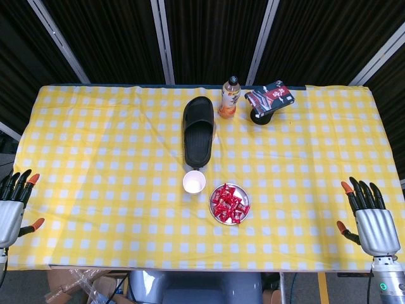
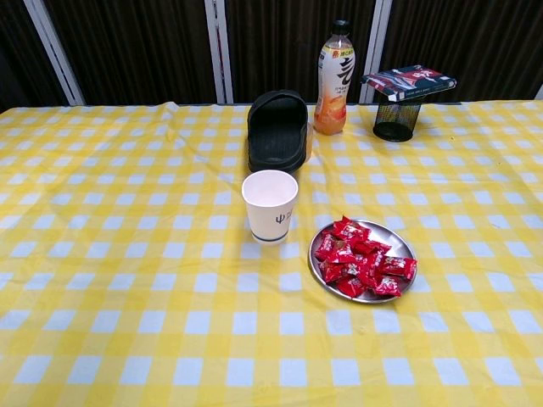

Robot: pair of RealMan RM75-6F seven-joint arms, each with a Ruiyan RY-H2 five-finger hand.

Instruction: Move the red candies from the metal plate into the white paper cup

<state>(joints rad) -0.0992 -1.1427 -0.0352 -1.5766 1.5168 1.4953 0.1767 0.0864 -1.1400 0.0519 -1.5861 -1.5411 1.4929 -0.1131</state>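
Fingers, left hand (image 1: 12, 201): spread apart and straight, pointing away from the robot, holding nothing; orange-tipped thumb sticks out to the side. Seen in the head view only, at the left end of the table's near edge.
Fingers, right hand (image 1: 370, 218): likewise fanned out and empty, dark fingers pointing up the table, orange thumb tip angled inward. It sits at the right end of the near edge, head view only.
Both hands: well apart from the plate and cup, one at each side of the table.
Red candies (image 2: 361, 259): a loose heap of wrapped pieces lying in the metal plate (image 2: 405, 242), all within its rim.
Metal plate: round and shallow, flat on the cloth near the middle of the table, on the robot's side.
White paper cup (image 2: 270, 206): upright, mouth open, just beside the plate on its left and a little further back; not touching it. Its inside looks empty in the head view.
Black slipper (image 2: 277, 130): lies behind the cup, lengthwise toward the far edge.
Drink bottle (image 2: 334, 79): stands upright right of the slipper.
Mesh pen holder (image 2: 396, 119): right of the bottle, with a flat packet (image 2: 409, 82) resting across its top.
Tablecloth (image 2: 110, 254): yellow and white check, covering the whole table.
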